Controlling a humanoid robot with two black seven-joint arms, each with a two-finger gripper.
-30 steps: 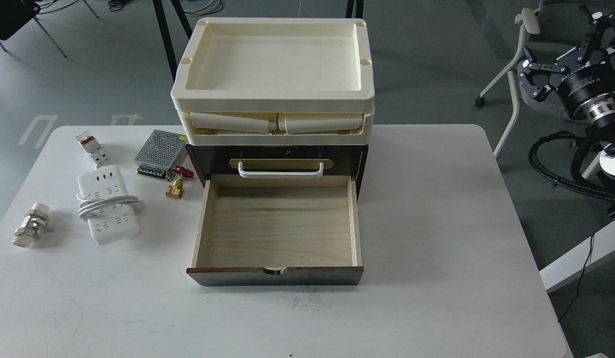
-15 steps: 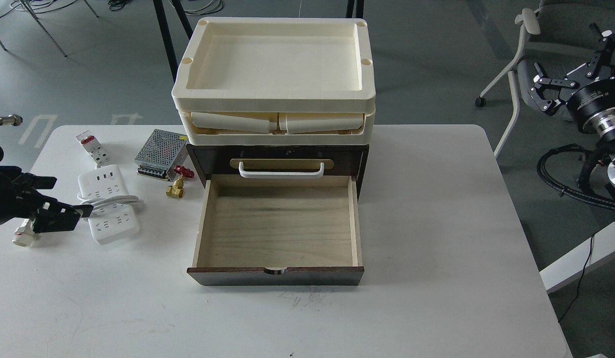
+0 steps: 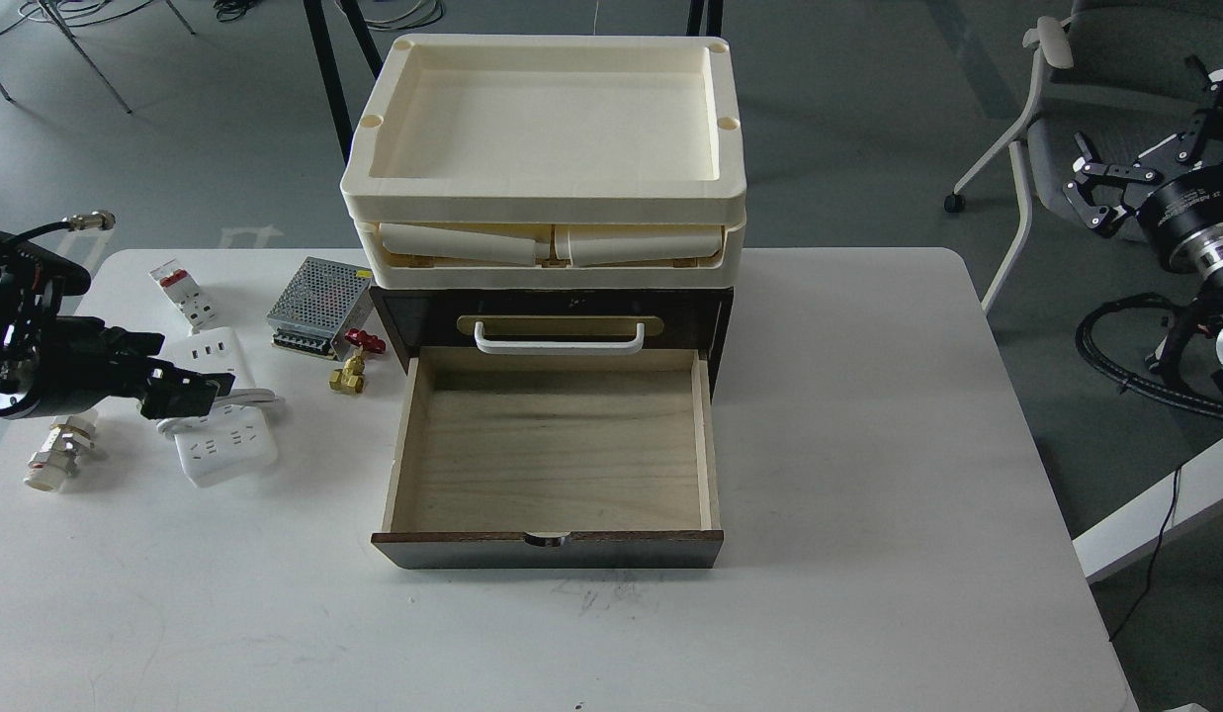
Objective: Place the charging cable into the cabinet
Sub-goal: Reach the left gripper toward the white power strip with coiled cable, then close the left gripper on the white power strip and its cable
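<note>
The charging cable, a white power strip (image 3: 225, 447) with its cord (image 3: 257, 397) looped round the middle, lies on the white table (image 3: 868, 445) left of the cabinet. My left gripper (image 3: 194, 368) hangs well above the strip's middle and far end, hiding part of it; its dark fingers look open and hold nothing. The dark brown cabinet (image 3: 413, 314) stands mid-table with its pale wood drawer (image 3: 557, 445) pulled out and empty, below the white handle (image 3: 559, 342). Cream trays (image 3: 542, 129) are stacked on top. My right gripper (image 3: 1093, 188) is open, off the table at the far right.
A white-and-red breaker block (image 3: 183, 292) and a perforated metal power supply box (image 3: 317, 302) lie behind the strip, and a brass valve with a red handle (image 3: 354, 362) lies to the right of it. A white pipe fitting (image 3: 57, 457) lies at the left edge. A grey chair (image 3: 1051, 109) stands at the back right.
My left arm has come in from the left and moved right and down, from beside the strip to over it. My right gripper has barely moved.
</note>
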